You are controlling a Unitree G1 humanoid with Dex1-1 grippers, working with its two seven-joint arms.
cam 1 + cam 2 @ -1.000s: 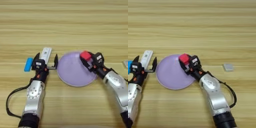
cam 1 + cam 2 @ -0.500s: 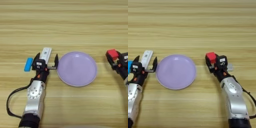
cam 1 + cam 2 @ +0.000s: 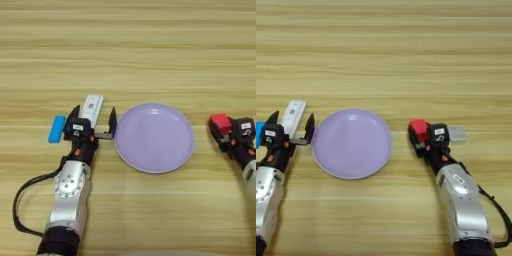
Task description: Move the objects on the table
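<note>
right end effector [image 3: 423,137] clamped on red cube [image 3: 417,126] | grey block [image 3: 457,133] just beside, at its 3 o'clock | left end effector [image 3: 93,125] spread apart, white stick [image 3: 91,108] between fingers, long axis 12–6

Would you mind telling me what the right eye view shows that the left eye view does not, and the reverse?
Only the right eye view shows the pale grey block, beside the right gripper. Only the left eye view shows the whole blue block. Both show the purple plate, the white stick between the open left gripper's fingers, and the right gripper holding the red cube.
</note>
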